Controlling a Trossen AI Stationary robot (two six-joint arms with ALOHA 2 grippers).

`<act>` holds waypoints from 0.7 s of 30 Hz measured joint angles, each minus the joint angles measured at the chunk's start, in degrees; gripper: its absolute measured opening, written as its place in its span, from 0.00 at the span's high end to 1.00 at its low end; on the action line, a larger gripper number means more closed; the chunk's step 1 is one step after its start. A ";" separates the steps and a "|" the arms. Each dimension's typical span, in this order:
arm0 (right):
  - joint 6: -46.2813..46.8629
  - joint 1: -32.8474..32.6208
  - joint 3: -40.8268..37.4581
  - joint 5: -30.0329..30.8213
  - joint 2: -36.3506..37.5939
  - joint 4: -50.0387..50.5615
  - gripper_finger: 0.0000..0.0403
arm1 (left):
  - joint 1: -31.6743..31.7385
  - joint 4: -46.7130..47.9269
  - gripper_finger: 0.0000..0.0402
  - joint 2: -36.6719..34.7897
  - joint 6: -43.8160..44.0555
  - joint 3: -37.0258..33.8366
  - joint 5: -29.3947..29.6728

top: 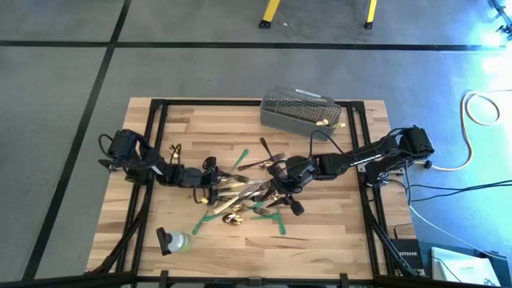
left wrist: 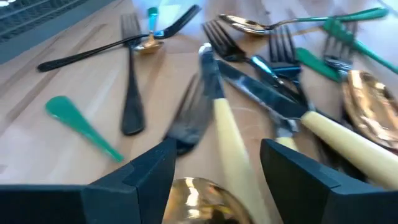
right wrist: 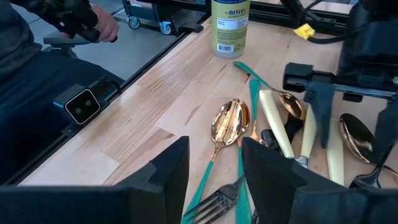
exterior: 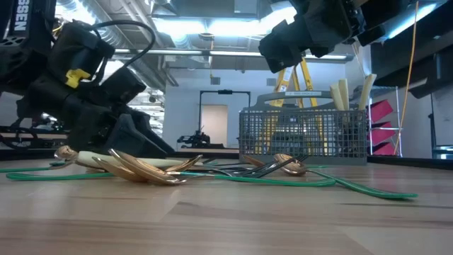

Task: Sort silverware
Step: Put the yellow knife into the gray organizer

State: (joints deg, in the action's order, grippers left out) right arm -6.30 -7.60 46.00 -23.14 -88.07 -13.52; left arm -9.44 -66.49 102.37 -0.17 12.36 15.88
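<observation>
My left pincer (top: 210,190) is down low in the middle of the high view, at the left edge of the messy pile of silverware (top: 244,192) on the wooden table (top: 320,232). Its two dark fingers (left wrist: 146,171) are spread apart, and a knife with a cream handle (left wrist: 231,149) runs up between them. A shiny gold spoon bowl (left wrist: 199,199) sits right under the gap, at the bottom of the left wrist view. I cannot tell if the fingers press on the knife or just sit around it. My right pincer (top: 282,194) is at the right side of the same pile. Its fingers (right wrist: 165,171) are partly apart with nothing held between them, and two gold spoons (right wrist: 230,121) lie on the wood past them. Dark forks (left wrist: 130,74) lie in the upper left of the left wrist view. Green handles (top: 280,226) lie flat around the pile. The grey wire basket (top: 302,110) stands at the top middle of the high view, with a few cream handles (exterior: 343,91) sticking up out of it in the low view. A bottle (top: 174,241) stands at the lower left of the table. In the right wrist view a person (right wrist: 37,56) sits in the upper left, beyond the table edge.
</observation>
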 joint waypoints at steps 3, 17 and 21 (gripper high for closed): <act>0.00 0.00 0.00 0.00 0.00 -0.02 0.67 | 0.42 0.26 0.45 0.00 -1.05 0.00 -0.31; -0.16 -0.02 0.00 0.55 0.00 -0.02 0.67 | -1.82 7.02 0.45 -0.13 -1.66 3.45 -1.06; -0.18 0.00 0.00 0.55 0.00 -0.02 0.67 | -1.94 7.55 0.45 -0.13 -1.65 3.67 -1.18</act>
State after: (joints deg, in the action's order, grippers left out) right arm -6.48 -7.60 46.00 -22.59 -88.07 -13.54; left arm -11.38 -58.95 102.24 -1.82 16.03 14.70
